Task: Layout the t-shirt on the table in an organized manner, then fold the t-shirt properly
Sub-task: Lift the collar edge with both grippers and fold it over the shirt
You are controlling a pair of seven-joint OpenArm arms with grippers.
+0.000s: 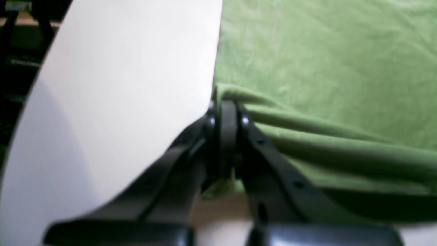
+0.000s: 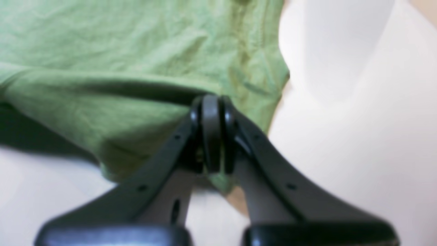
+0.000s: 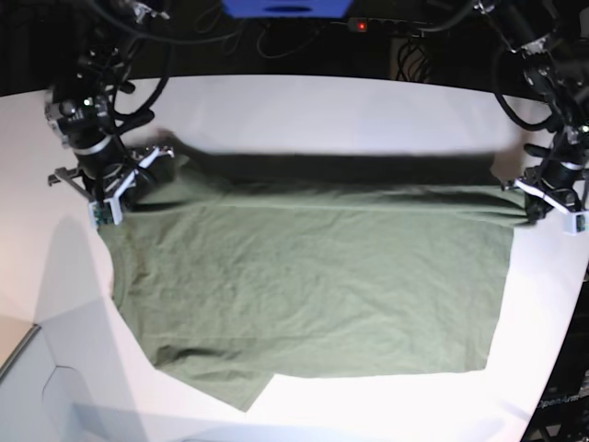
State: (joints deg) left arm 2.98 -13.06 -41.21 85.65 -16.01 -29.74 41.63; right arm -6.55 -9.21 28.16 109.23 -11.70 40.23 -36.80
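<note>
Both grippers clamp the t-shirt point(image 3: 313, 276): left gripper point(image 1: 227, 102) at one far corner, right gripper point(image 2: 211, 102) at the other. No print or label readable on the cloth; it lies spread on the table point(image 3: 304, 106).

Each tool, left point(image 1: 227, 112) and right point(image 2: 211, 111), is matte black: two flat tapering fingers dotted with small screw holes, meeting at rounded dark pads. Black cables trail behind both arms.

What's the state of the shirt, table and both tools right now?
t-shirt: spread mostly flat on the table, far edge lifted and stretched taut between the two tools, near corner folded over.
table: white, shirt lying across it.
left tool: shut, pinching one far corner of the shirt.
right tool: shut, pinching the opposite far corner, near a sleeve.
</note>
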